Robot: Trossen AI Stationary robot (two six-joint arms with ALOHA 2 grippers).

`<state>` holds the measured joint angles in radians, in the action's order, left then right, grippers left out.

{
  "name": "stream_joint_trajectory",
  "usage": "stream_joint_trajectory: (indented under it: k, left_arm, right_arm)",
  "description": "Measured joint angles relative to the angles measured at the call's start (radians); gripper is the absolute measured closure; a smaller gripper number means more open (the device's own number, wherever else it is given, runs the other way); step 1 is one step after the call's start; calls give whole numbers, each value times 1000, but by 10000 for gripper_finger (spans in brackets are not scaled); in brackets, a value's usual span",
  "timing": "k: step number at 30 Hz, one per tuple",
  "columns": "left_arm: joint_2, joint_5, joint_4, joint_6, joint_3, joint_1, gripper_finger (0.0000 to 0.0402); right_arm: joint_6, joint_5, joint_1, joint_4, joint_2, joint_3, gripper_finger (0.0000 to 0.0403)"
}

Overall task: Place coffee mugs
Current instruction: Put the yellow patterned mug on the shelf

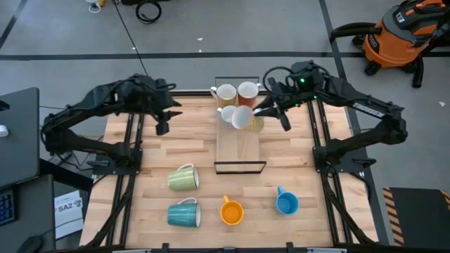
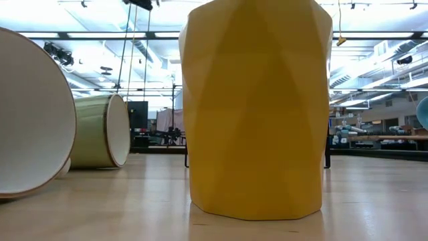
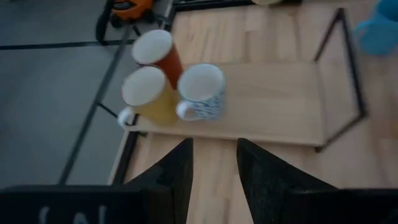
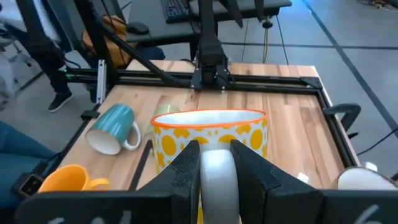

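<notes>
A low wooden shelf (image 1: 239,147) on a black wire frame stands mid-table. At its far end stand a tan-yellow mug (image 1: 225,93), a red-orange mug (image 1: 247,91) and a white mug with blue specks (image 3: 202,91). My right gripper (image 4: 217,163) is over that end, shut on a white mug with an orange rim and yellow pattern (image 4: 211,134). My left gripper (image 3: 214,162) hangs open over the table left of the shelf, touching nothing. A pale green mug (image 1: 183,177) and a teal mug (image 1: 184,214) lie on their sides. An orange mug (image 1: 231,211) and a blue mug (image 1: 286,202) stand near the table's near edge. My right gripper pinches the patterned mug's white handle (image 4: 217,177) between its two fingers (image 4: 186,171). They come from the table's right, about level, and the handle faces them. The mug is tipped in the hold, mouth leaning left, beside the speckled mug. Its base is clear of the shelf.
The shelf's near half (image 1: 239,151) is bare board inside the wire frame (image 1: 240,169). Black rails (image 1: 130,140) run along both table sides. In the low view the orange mug (image 2: 257,107) fills the middle. An orange shop vacuum (image 1: 401,35) stands on the floor beyond the table.
</notes>
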<state>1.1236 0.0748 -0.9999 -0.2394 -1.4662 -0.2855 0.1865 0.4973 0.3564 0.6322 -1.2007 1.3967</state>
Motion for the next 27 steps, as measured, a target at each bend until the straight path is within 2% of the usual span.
stream_joint_trajectory:
  k: [4,10,15,19,24,27]
  left_arm:
    - [-39,-38,-32,39,1,1,271]
    - [-75,-39,-22,53,1,2,271]
    - [-74,-97,13,59,23,2,271]
    - [-117,-175,211,45,191,0,271]
    - [-177,-175,474,46,420,0,271]
    - [-191,-175,559,50,514,0,271]
  right_arm:
    - [-15,-3,-1,-47,89,-110,326]
    - [-53,-13,10,-278,251,-353,326]
    - [-52,9,76,-356,332,-449,323]
    - [-54,45,144,-364,356,-460,322]
    - [-56,107,206,-350,344,-464,321]
    - [-44,126,219,-379,349,-499,321]
